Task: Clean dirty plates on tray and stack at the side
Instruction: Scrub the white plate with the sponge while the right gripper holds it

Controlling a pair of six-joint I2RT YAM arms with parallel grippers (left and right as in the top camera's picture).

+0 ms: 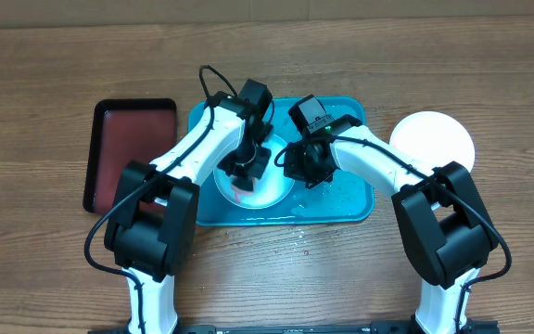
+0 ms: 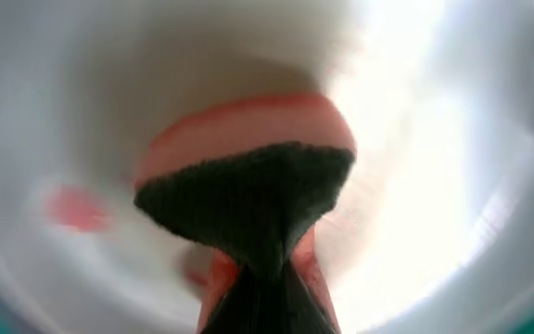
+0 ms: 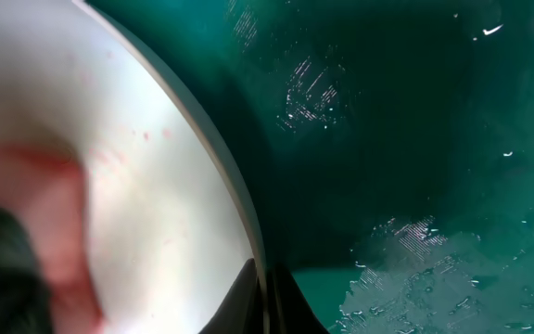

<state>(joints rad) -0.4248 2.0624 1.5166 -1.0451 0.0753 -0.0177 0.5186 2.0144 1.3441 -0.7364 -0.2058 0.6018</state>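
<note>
One of the plates (image 1: 274, 192), white with a pale rim, lies on the left part of the turquoise tray (image 1: 355, 202). My left gripper (image 1: 243, 174) is shut on a pink and dark green sponge (image 2: 248, 181) and presses it on this plate (image 2: 434, 139). A red smear (image 2: 77, 209) shows beside the sponge. My right gripper (image 1: 297, 167) is shut on the plate's right rim (image 3: 248, 232), one finger on each side (image 3: 267, 299). An all-white plate (image 1: 433, 139) lies on the table right of the tray. The yellow-green plate is not in view.
A black tray with a dark red inside (image 1: 123, 148) lies left of the turquoise tray. Water drops and film cover the turquoise tray's floor (image 3: 415, 250). Both arms cross over the tray's middle.
</note>
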